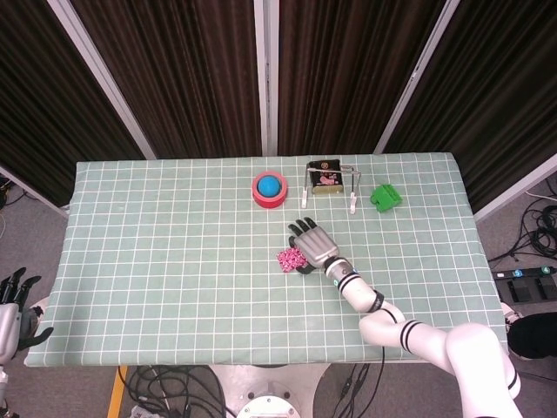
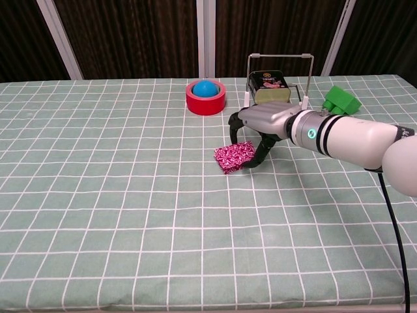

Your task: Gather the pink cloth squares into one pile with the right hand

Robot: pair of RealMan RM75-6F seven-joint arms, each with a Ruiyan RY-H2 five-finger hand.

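My right hand [image 1: 315, 246] [image 2: 263, 122] arches over the pink cloth squares [image 1: 288, 259] [image 2: 232, 157] just right of the table's middle. Its fingers come down on the far edge of the cloth and its thumb [image 2: 258, 156] on the right edge, gripping one square. Only one pink patch shows, with the squares overlapping in one spot; the hand hides the right part in the head view. My left hand [image 1: 14, 300] hangs off the table's near left corner, fingers apart and holding nothing.
A red tape roll with a blue ball [image 1: 270, 189] [image 2: 206, 96] stands behind the cloths. To its right are a tin in a wire frame [image 1: 327, 178] [image 2: 270, 87] and a green block [image 1: 385, 197] [image 2: 341, 100]. A green checked tablecloth [image 1: 157, 252] covers the table.
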